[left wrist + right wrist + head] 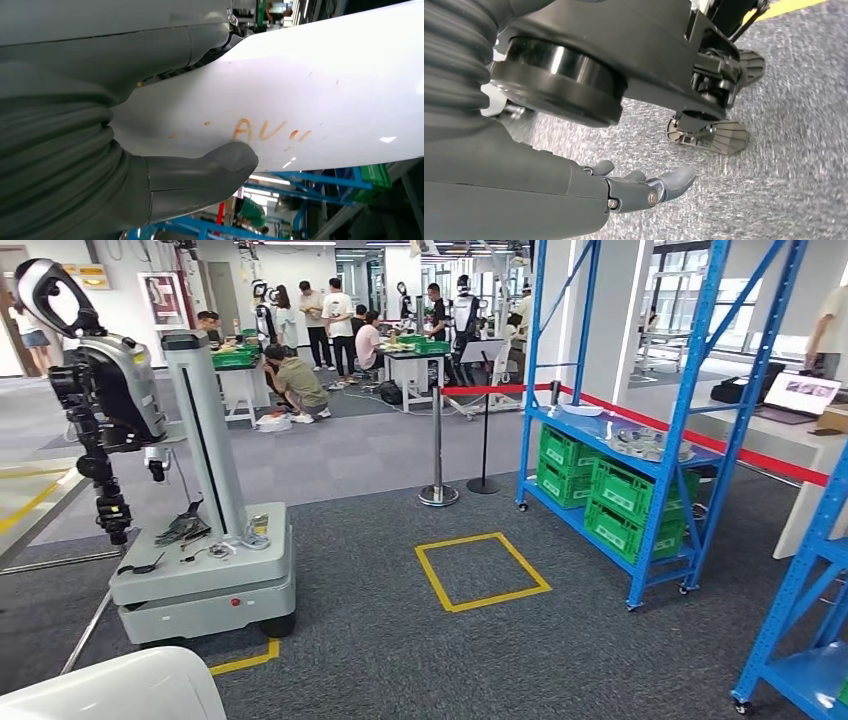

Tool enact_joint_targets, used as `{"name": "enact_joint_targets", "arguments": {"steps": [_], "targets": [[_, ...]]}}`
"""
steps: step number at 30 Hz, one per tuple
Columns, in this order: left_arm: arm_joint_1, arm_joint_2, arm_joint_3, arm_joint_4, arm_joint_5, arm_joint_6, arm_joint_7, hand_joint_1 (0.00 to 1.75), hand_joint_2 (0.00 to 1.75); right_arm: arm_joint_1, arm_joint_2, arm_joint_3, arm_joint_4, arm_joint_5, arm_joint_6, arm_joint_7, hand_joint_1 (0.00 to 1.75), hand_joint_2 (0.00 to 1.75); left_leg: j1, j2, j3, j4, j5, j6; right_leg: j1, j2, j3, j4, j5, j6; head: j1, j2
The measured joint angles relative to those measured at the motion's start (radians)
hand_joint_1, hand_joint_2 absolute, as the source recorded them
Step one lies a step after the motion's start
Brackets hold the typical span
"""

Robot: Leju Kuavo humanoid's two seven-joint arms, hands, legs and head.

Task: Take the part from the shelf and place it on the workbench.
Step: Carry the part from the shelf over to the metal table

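Grey carpet floor (pixel 400 640) with a yellow square (pixel 482 571) marked at centre. A blue shelf (pixel 640 440) stands right, holding green crates (pixel 600 495) below and metal parts (pixel 645 445) on its middle level. A grey mobile robot (pixel 190 530) stands left; people work at tables far behind. The left wrist view shows the left robot hand (pixel 200 175) gripping a white part (pixel 310 90), thumb pressed against it. The right wrist view shows the right robot hand (pixel 644 187) over carpet, fingers loosely extended, holding nothing.

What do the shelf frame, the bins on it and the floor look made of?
Shelf: looks like painted metal, glossy blue; thin perforated uprights and diagonal braces. Bins: likely moulded plastic, bright green; ribbed lattice walls. Floor: dark grey carpet, matte; speckled pile, fibrous close up in the right wrist view, with yellow tape lines on top.
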Motion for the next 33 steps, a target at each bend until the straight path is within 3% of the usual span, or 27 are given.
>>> {"name": "enact_joint_targets", "arguments": {"steps": [1, 3, 5, 6, 8, 9, 11, 13, 14, 15, 16, 17, 18, 20, 22, 23, 24, 26, 28, 30, 31, 33], "targets": [[0.005, 0.000, 0.006, -0.004, -0.002, 0.002, -0.001, 1.54, 1.75, -0.003, 0.000, 0.002, 0.000, 0.003, 0.003, 0.005, 0.00, 1.75, 0.003, 0.005, 0.012, -0.015, 0.017, -0.003, -0.001, -0.016, 0.000, 0.001, -0.001, 0.001, 0.000, 0.000], [0.010, -0.001, 0.016, -0.014, -0.003, 0.003, 0.006, 1.54, 1.75, -0.013, 0.001, 0.006, 0.000, 0.010, 0.010, 0.011, 0.00, 1.75, 0.007, 0.037, 0.084, -0.144, 0.077, -0.008, -0.002, -0.043, 0.002, 0.006, -0.006, 0.009, 0.000, 0.000], [0.010, -0.003, 0.019, -0.019, -0.003, 0.004, 0.017, 1.54, 1.75, -0.022, 0.002, 0.011, 0.000, 0.012, 0.013, 0.010, 0.00, 1.75, 0.005, 0.072, 0.144, -0.250, 0.112, 0.000, 0.001, -0.063, 0.005, 0.014, -0.014, 0.022, 0.000, 0.000], [0.010, -0.005, 0.021, -0.020, -0.003, 0.004, 0.021, 1.54, 1.75, -0.025, 0.002, 0.013, 0.000, 0.011, 0.013, 0.010, 0.00, 1.75, 0.003, 0.078, 0.153, -0.267, 0.116, 0.007, 0.003, -0.072, 0.006, 0.016, -0.016, 0.028, 0.000, 0.000], [0.009, -0.009, 0.025, -0.024, -0.004, 0.004, 0.024, 1.54, 1.75, -0.031, 0.002, 0.014, -0.001, 0.004, 0.011, 0.010, 0.00, 1.75, 0.000, 0.056, 0.149, -0.266, 0.120, 0.024, 0.002, -0.089, 0.010, 0.015, -0.017, 0.040, 0.001, 0.000], [0.008, -0.010, 0.027, -0.028, -0.006, 0.004, 0.024, 1.54, 1.75, -0.034, 0.002, 0.014, -0.001, 0.000, 0.010, 0.010, 0.00, 1.75, 0.001, 0.045, 0.148, -0.268, 0.122, 0.031, -0.001, -0.081, 0.012, 0.018, -0.022, 0.046, 0.001, 0.000], [-0.001, -0.016, 0.029, -0.037, -0.010, 0.004, 0.031, 1.54, 1.75, -0.036, 0.002, 0.014, -0.002, -0.004, 0.010, 0.009, 0.00, 1.75, 0.006, 0.023, 0.147, -0.273, 0.128, 0.043, -0.006, -0.027, -0.007, 0.069, -0.058, 0.057, 0.001, 0.000], [-0.010, -0.023, 0.029, -0.042, -0.011, 0.005, 0.041, 1.54, 1.75, -0.031, 0.002, 0.014, -0.002, -0.005, 0.010, 0.008, 0.00, 1.75, 0.006, -0.002, 0.144, -0.273, 0.131, 0.051, -0.008, 0.027, -0.068, 0.198, -0.121, 0.060, 0.001, 0.000], [-0.012, -0.026, 0.030, -0.042, -0.012, 0.005, 0.046, 1.54, 1.75, -0.028, 0.002, 0.014, -0.002, -0.005, 0.010, 0.008, 0.00, 1.75, 0.005, -0.016, 0.142, -0.272, 0.132, 0.053, -0.007, 0.036, -0.102, 0.262, -0.143, 0.059, 0.002, 0.000], [-0.013, -0.027, 0.030, -0.041, -0.012, 0.005, 0.048, 1.54, 1.75, -0.024, 0.002, 0.014, -0.002, -0.005, 0.010, 0.007, 0.00, 1.75, 0.004, -0.031, 0.140, -0.271, 0.133, 0.054, -0.007, 0.039, -0.124, 0.300, -0.148, 0.058, 0.002, 0.000], [-0.013, -0.028, 0.030, -0.040, -0.013, 0.005, 0.050, 1.54, 1.75, -0.021, 0.002, 0.014, -0.002, -0.006, 0.010, 0.007, 0.00, 1.75, 0.003, -0.046, 0.139, -0.270, 0.133, 0.053, -0.006, 0.041, -0.127, 0.298, -0.132, 0.054, 0.001, 0.000], [-0.014, -0.029, 0.030, -0.039, -0.015, 0.005, 0.050, 1.54, 1.75, -0.020, 0.002, 0.014, -0.002, -0.008, 0.011, 0.006, 0.00, 1.75, 0.003, -0.061, 0.139, -0.269, 0.134, 0.052, -0.006, 0.047, -0.109, 0.253, -0.099, 0.050, 0.002, 0.000], [-0.017, -0.030, 0.030, -0.037, -0.017, 0.005, 0.050, 1.54, 1.75, -0.020, 0.002, 0.014, -0.002, -0.010, 0.011, 0.006, 0.00, 1.75, 0.003, -0.075, 0.138, -0.268, 0.135, 0.051, -0.006, 0.062, -0.077, 0.182, -0.059, 0.045, 0.001, 0.000], [-0.024, -0.033, 0.030, -0.035, -0.023, 0.005, 0.046, 1.54, 1.75, -0.021, 0.002, 0.014, -0.002, -0.014, 0.011, 0.005, 0.00, 1.75, 0.003, -0.101, 0.135, -0.266, 0.138, 0.042, -0.005, 0.105, -0.022, 0.058, -0.011, 0.038, 0.001, 0.000], [-0.028, -0.035, 0.030, -0.034, -0.026, 0.005, 0.040, 1.54, 1.75, -0.019, 0.001, 0.014, -0.002, -0.013, 0.011, 0.002, 0.00, 1.75, 0.004, -0.122, 0.129, -0.269, 0.143, 0.028, 0.000, 0.118, -0.010, 0.024, -0.008, 0.036, 0.001, 0.000], [-0.027, -0.036, 0.031, -0.034, -0.027, 0.005, 0.039, 1.54, 1.75, -0.018, 0.001, 0.014, -0.002, -0.011, 0.011, -0.001, 0.00, 1.75, 0.006, -0.134, 0.125, -0.272, 0.146, 0.020, 0.001, 0.107, -0.009, 0.021, -0.004, 0.032, 0.001, 0.000], [-0.025, -0.036, 0.031, -0.033, -0.027, 0.005, 0.038, 1.54, 1.75, -0.018, 0.001, 0.014, -0.002, -0.008, 0.011, -0.005, 0.00, 1.75, 0.007, -0.130, 0.121, -0.272, 0.147, 0.015, 0.000, 0.093, -0.008, 0.017, 0.000, 0.026, 0.001, 0.000], [-0.025, -0.035, 0.033, -0.030, -0.026, 0.005, 0.037, 1.54, 1.75, -0.019, 0.000, 0.014, -0.002, -0.004, 0.010, -0.013, 0.00, 1.75, 0.003, -0.079, 0.099, -0.233, 0.118, 0.007, -0.003, 0.066, -0.006, 0.007, 0.007, 0.011, 0.000, 0.000], [-0.026, -0.035, 0.033, -0.026, -0.025, 0.005, 0.031, 1.54, 1.75, -0.017, -0.001, 0.014, -0.002, -0.002, 0.011, -0.013, 0.00, 1.75, 0.001, -0.015, 0.050, -0.120, 0.049, 0.001, -0.001, 0.037, -0.006, 0.003, 0.008, 0.002, -0.001, 0.000], [-0.024, -0.036, 0.033, -0.023, -0.025, 0.006, 0.023, 1.54, 1.75, -0.012, -0.002, 0.014, -0.002, -0.002, 0.013, -0.009, 0.00, 1.75, 0.003, 0.001, 0.004, -0.010, 0.003, -0.005, 0.001, 0.004, -0.006, 0.004, 0.006, 0.000, -0.001, 0.000], [-0.024, -0.036, 0.033, -0.023, -0.025, 0.006, 0.021, 1.54, 1.75, -0.011, -0.003, 0.014, -0.002, -0.002, 0.013, -0.008, 0.00, 1.75, 0.003, 0.004, 0.004, -0.001, 0.007, -0.007, 0.001, -0.013, -0.006, 0.004, 0.005, 0.000, -0.001, 0.000], [-0.024, -0.036, 0.033, -0.023, -0.026, 0.007, 0.018, 1.54, 1.75, -0.011, -0.003, 0.014, -0.002, -0.002, 0.014, -0.008, 0.00, 1.75, 0.003, 0.024, 0.064, -0.097, 0.060, -0.008, 0.001, -0.041, -0.004, 0.006, 0.002, 0.004, -0.001, 0.000]]}}
